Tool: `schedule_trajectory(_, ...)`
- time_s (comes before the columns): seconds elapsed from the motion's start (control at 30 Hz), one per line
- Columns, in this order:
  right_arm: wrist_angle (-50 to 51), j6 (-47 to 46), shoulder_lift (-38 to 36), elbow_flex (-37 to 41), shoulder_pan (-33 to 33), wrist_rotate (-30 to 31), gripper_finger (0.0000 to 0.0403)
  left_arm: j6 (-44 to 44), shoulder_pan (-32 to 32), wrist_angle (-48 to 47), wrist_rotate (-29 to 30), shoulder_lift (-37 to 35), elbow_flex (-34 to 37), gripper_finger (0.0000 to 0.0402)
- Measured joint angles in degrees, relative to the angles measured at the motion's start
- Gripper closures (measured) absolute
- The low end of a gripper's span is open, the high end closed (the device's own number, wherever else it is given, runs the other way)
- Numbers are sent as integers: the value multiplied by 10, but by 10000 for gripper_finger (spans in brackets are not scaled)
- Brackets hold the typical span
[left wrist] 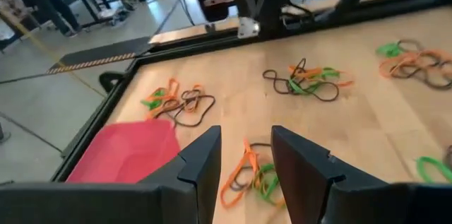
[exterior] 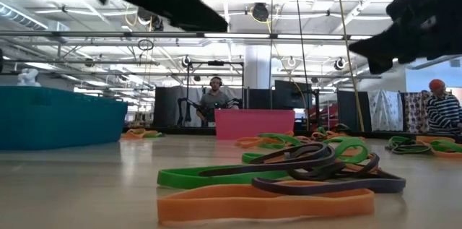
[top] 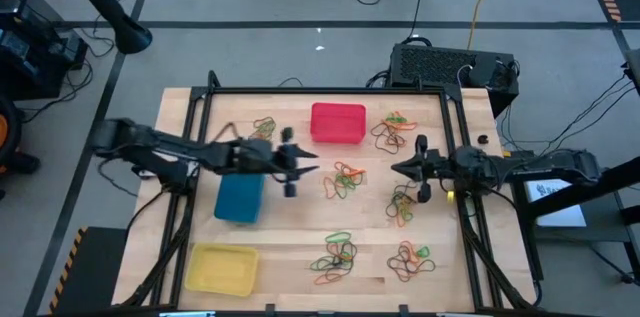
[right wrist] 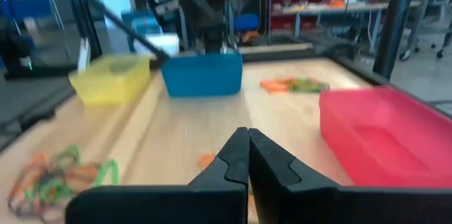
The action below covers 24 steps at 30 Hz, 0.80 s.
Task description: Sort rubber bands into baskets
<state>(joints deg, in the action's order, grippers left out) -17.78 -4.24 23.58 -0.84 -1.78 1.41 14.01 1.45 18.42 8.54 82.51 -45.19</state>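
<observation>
The rubber bands [top: 345, 182] are lying in tangled heaps across the table's middle and right side. They are looking light, soft and stretchy, so pinching one raised loop seems best. The left gripper [top: 300, 164] is hovering apart-fingered; the right gripper [top: 400, 169] is closed, empty.

The left arm reaches in from the table's left side toward the middle, its wrist held level above the wood, and the left gripper [top: 300, 169] hangs in the air with its two dark fingers [left wrist: 201, 162] standing apart and nothing between them. The right arm comes in from the right side and stretches toward the centre as well, with the right gripper [top: 397, 169] pointing at the left one across a gap. Its fingers [right wrist: 236, 155] are pressed together tip to tip and hold nothing.
</observation>
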Motion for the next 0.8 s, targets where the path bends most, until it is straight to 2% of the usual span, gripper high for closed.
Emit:
schedule_trajectory(0.13, -2, 21, 42, 0, 0, -2, 403, 48, -4, -20, -32, 97, -72, 268)
schedule_trajectory(0.27, -14, 49, 76, -5, 0, -2, 403, 59, -16, -55, -91, 186, -146, 268)
schedule_trajectory(0.37, -26, 59, 107, -16, 0, -2, 403, 58, -23, -99, -100, 242, -202, 268)
schedule_trajectory(0.53, -57, 25, 210, -65, 3, -1, 403, 59, -27, -192, -100, 292, -274, 268)
schedule_trajectory(0.63, -54, 26, 303, -101, 15, 2, 403, 62, -31, -205, -107, 311, -281, 268)
schedule_trajectory(0.8, -49, 57, 440, -164, 24, 3, 403, 65, -44, -222, -153, 315, -281, 268)
